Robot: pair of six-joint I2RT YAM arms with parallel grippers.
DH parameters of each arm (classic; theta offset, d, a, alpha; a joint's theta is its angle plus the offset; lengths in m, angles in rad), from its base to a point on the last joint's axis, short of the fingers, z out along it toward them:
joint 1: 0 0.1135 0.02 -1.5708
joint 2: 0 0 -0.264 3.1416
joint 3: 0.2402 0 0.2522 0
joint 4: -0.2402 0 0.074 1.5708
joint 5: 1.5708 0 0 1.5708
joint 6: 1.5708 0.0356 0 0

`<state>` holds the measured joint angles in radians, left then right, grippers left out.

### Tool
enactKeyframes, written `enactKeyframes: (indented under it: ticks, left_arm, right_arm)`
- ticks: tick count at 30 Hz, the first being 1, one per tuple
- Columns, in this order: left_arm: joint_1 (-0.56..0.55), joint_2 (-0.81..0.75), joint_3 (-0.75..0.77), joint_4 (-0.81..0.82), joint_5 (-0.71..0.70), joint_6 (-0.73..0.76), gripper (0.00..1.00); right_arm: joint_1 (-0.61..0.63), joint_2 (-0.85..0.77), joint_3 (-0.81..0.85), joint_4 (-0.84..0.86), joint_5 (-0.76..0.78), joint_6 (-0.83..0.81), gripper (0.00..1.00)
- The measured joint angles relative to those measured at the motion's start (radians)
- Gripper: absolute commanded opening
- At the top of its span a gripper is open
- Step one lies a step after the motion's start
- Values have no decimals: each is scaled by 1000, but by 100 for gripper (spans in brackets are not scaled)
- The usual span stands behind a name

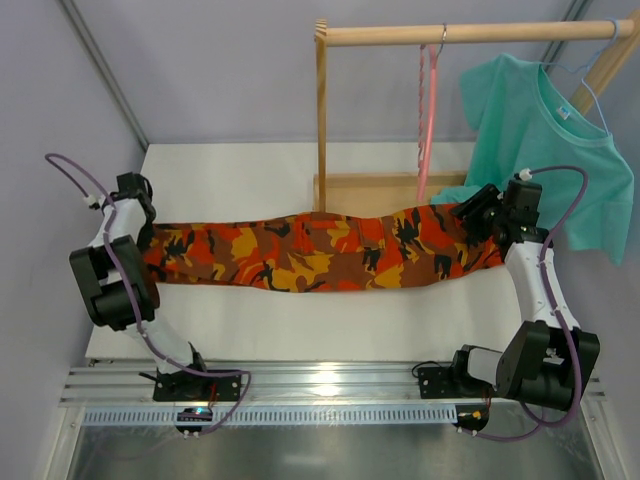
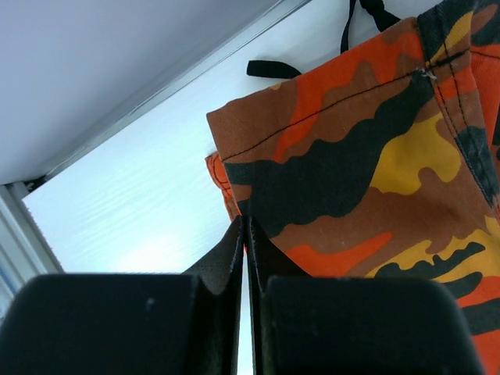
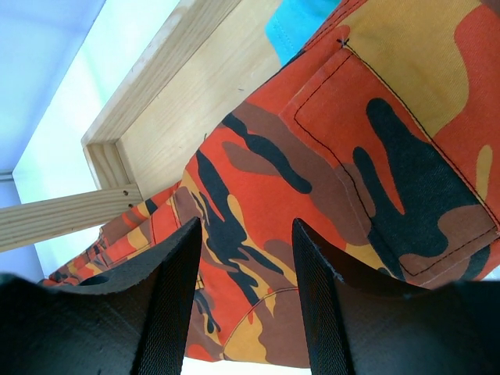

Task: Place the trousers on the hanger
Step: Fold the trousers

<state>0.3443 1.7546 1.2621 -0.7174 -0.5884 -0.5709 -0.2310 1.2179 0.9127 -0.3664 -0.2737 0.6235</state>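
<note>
Elbows raised, both arms point(image 1: 120, 270) dip to the trousers point(image 1: 320, 252), which we see stretched flat across the table point(image 1: 250, 320), pink hanger point(image 1: 428, 110) on the rail point(image 1: 480, 33) behind. Left wrist: left gripper point(image 2: 244, 220) pressed together at the camouflage edge. Right wrist: right gripper point(image 3: 248, 226) parted over the cloth.
</note>
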Motion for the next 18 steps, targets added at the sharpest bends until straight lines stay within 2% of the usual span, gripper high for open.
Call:
enactKeyframes:
  ticks: [12, 18]
  left_arm:
    - [-28, -49, -19, -13, -37, 40, 0]
    - [-32, 79, 136, 10, 22, 68, 0]
  right_arm:
    - [0, 13, 0, 6, -6, -12, 53]
    - [0, 13, 0, 6, -10, -19, 53]
